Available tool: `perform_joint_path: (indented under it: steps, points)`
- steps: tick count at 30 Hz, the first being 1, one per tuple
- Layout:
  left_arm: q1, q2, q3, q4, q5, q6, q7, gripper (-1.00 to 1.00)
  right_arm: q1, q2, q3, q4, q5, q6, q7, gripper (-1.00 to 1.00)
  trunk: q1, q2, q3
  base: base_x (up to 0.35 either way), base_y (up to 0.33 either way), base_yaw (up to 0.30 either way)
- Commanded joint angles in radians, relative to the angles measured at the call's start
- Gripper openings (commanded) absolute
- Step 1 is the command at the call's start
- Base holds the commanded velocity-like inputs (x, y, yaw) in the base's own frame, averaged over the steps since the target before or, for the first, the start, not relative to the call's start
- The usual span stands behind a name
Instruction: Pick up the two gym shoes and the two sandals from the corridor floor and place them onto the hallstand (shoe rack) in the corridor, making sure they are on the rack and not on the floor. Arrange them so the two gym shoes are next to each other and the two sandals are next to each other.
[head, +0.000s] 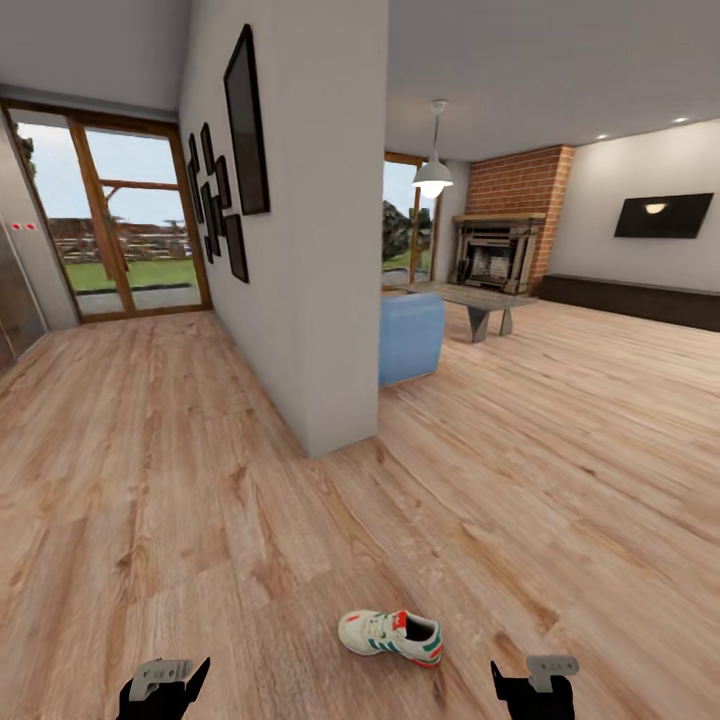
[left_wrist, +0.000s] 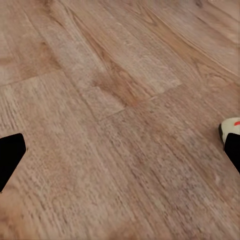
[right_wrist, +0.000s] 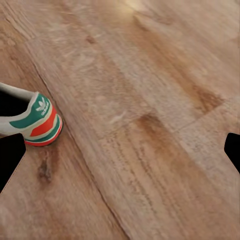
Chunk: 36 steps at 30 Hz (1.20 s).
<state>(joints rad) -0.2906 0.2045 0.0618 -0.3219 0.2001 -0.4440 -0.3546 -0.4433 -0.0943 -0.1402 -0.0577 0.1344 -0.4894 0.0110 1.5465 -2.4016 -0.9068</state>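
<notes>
One gym shoe (head: 390, 637), white with green stripes and a red-orange heel, lies on its sole on the corridor floor (head: 200, 480), near the lower edge of the head view. It sits between my two grippers. My left gripper (head: 165, 692) hangs open to its left, and the shoe's toe (left_wrist: 230, 127) peeks in beside one finger (left_wrist: 10, 159). My right gripper (head: 530, 694) is open to the shoe's right, with the heel (right_wrist: 36, 119) close to one finger (right_wrist: 10, 159). Both grippers hold nothing. The other gym shoe, the sandals and the hallstand are out of view.
A grey wall end (head: 335, 300) with dark picture frames (head: 245, 125) juts out ahead. A blue armchair (head: 410, 335), a coffee table (head: 488, 300) and a brick fireplace (head: 500, 250) stand beyond it on the right. Glass doors (head: 130, 230) close the corridor at far left.
</notes>
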Motion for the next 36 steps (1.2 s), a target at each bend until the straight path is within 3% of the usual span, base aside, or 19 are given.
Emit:
perform_joint_path:
  steps: [1, 8, 36]
  points:
    - [-0.001, -0.001, 0.006, 0.001, 0.005, 0.001, -0.010, 1.00, -0.001, 0.000, -0.009, 0.000, 0.010, -0.003, 0.001, 1.00, 0.000, 0.000, -0.001, 0.055, -0.015, 0.191]
    - [-0.001, -0.002, 0.006, 0.001, 0.004, 0.001, -0.010, 1.00, -0.001, 0.001, -0.009, 0.000, 0.009, -0.003, 0.001, 1.00, 0.000, 0.000, -0.001, 0.092, -0.079, 0.129]
    - [-0.001, -0.002, 0.006, 0.001, 0.004, 0.000, -0.010, 1.00, 0.000, -0.007, -0.009, 0.004, 0.012, -0.004, 0.006, 1.00, 0.000, 0.000, -0.001, 0.029, -0.044, 0.003]
